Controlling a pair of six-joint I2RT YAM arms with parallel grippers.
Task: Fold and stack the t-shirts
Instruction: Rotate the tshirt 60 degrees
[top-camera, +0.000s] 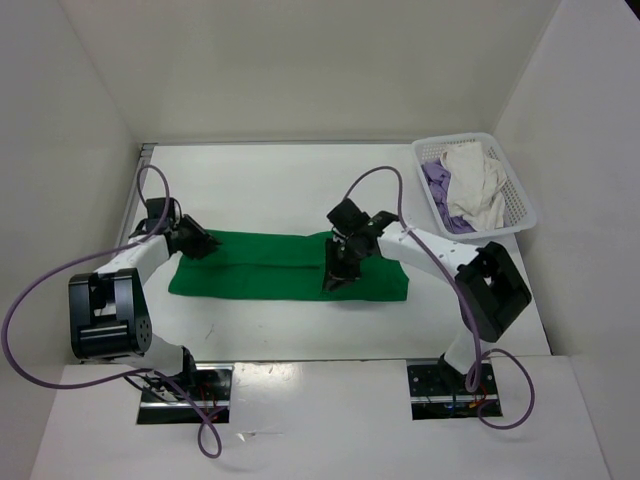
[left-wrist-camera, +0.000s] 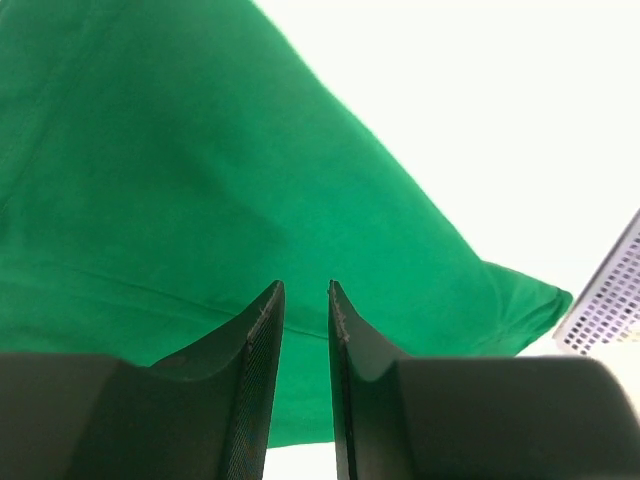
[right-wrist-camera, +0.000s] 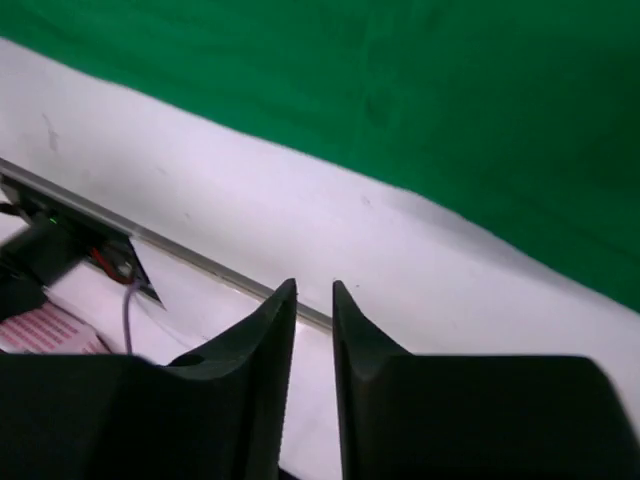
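The green shirt (top-camera: 270, 265) lies flat on the bench (top-camera: 280, 185) as one long folded strip, running from the left hand (top-camera: 197, 243) across to just past the right hand (top-camera: 335, 278). The left hand sits at the strip's left end, low over the cloth. Its fingers (left-wrist-camera: 262, 330) are drawn almost together, with only a thin slit between them and nothing in it. From its own camera the green fills most of the view, and whether the tips touch the cloth I cannot tell.

The right hand hangs over the strip's near edge, right of the middle. Its fingers (right-wrist-camera: 272, 320) are likewise nearly closed on nothing, with bare bench under them and the shirt just beyond.

Well beyond the right hand, at the far right corner, stands the basket (top-camera: 520, 205). A white shirt (top-camera: 478, 185) is heaped in it, and a lavender shirt (top-camera: 437, 190) is crumpled beside and partly beneath, mostly hidden. From the left wrist only a cut-off corner of the basket shows.
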